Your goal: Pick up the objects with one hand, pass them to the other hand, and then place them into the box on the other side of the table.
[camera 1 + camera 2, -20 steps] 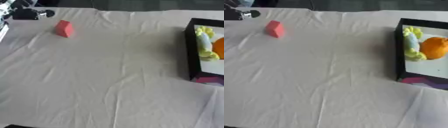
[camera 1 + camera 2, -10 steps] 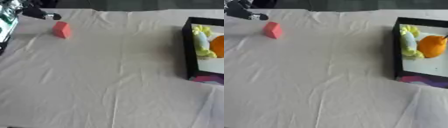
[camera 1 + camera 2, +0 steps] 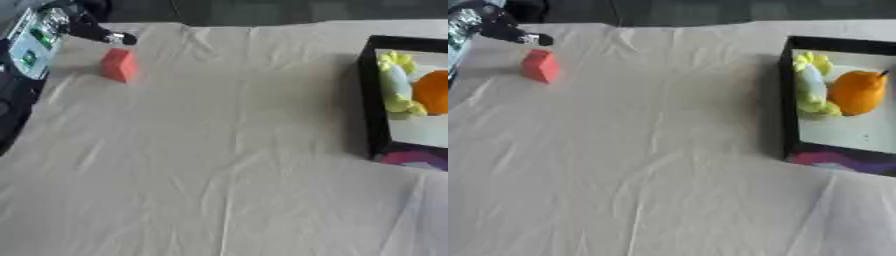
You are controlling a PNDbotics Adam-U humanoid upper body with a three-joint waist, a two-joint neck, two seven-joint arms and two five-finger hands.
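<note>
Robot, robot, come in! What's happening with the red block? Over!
Left hand above red block, not holding it. Right hand out of view. Box already holds orange and yellow-green things. Cloth between is bare.

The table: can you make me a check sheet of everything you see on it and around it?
Surface: table covered with a wrinkled pale cloth.
Job's things: red block at far left; black box at right holding an orange fruit and a yellow-green toy.
Clutter: nothing seen.
Hands: left hand at the upper left corner, just above the red block, not holding it; fingers unclear. Right hand not in view.
Cables: nothing seen.
Surroundings: dark floor beyond the far edge.
</note>
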